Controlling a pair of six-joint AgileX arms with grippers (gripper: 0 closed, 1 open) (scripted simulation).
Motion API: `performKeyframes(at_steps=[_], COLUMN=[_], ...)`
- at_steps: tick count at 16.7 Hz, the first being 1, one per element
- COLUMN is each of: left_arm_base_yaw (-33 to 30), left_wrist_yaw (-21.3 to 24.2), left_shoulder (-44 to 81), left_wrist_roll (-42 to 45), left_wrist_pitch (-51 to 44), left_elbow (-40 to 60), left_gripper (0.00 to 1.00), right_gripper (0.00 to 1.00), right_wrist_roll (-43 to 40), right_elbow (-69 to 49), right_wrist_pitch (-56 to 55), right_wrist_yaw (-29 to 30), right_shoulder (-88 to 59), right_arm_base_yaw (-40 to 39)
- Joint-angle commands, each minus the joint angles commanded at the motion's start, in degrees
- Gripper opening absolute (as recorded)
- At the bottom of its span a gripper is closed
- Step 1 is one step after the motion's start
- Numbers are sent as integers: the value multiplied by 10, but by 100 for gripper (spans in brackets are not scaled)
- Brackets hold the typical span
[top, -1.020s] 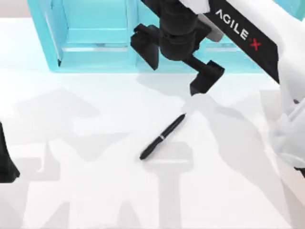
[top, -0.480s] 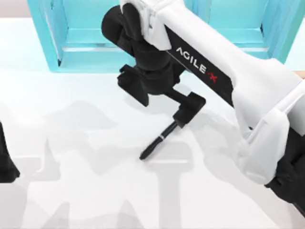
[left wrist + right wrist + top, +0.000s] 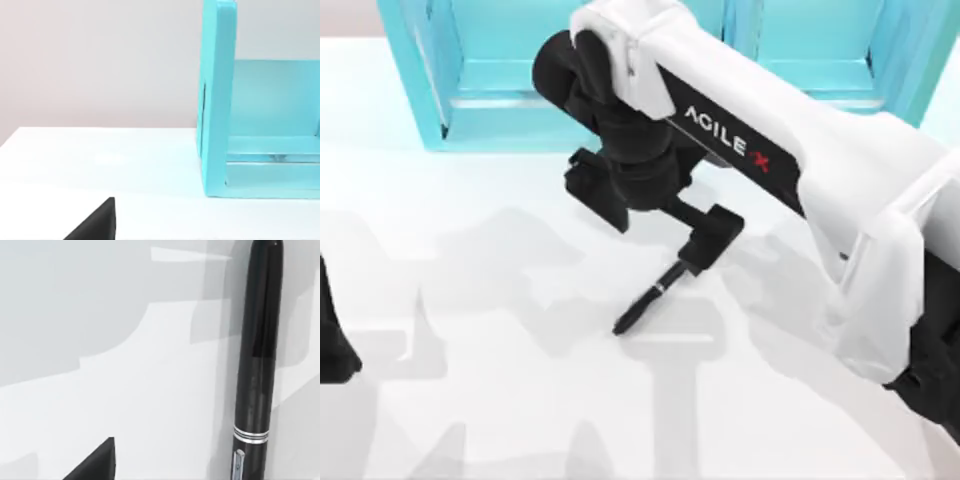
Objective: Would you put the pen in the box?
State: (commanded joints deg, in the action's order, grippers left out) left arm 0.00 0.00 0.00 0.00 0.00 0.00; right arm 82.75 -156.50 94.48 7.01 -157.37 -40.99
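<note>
One right gripper (image 3: 655,215), lowered since a second ago, is spread open over the slim black pen (image 3: 648,298) lying mid-frame on the white table (image 3: 470,400); nothing is gripped, so grasping seems next.

- A rendered test bench is suggested, not a lived-in room: a plain white table (image 3: 520,400) fills the frame.
- A turquoise shelf unit (image 3: 500,70) is set along the top edge.
- A bare grey wall (image 3: 100,60) is seen behind.
</note>
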Motion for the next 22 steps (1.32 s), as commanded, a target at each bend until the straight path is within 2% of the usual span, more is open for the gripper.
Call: performKeyframes(at_steps=[7,10,14,22], left_arm_base_yaw=[0,0,0,0], left_wrist_yaw=[0,0,0,0], left_shoulder=[0,0,0,0], left_wrist_roll=[0,0,0,0], left_wrist_pitch=[0,0,0,0], left_elbow=[0,0,0,0], left_gripper=[100,100,100,100], right_gripper=[100,100,100,40], right_wrist_roll=[-5,-6,-6,-6], right_elbow=[255,299,301,301], right_wrist_pitch=[-191,-230,-232,-232], right_wrist_yaw=[0,0,0,0], right_shoulder=[60,68,69,69], right_arm_base_yaw=[5,6,6,6])
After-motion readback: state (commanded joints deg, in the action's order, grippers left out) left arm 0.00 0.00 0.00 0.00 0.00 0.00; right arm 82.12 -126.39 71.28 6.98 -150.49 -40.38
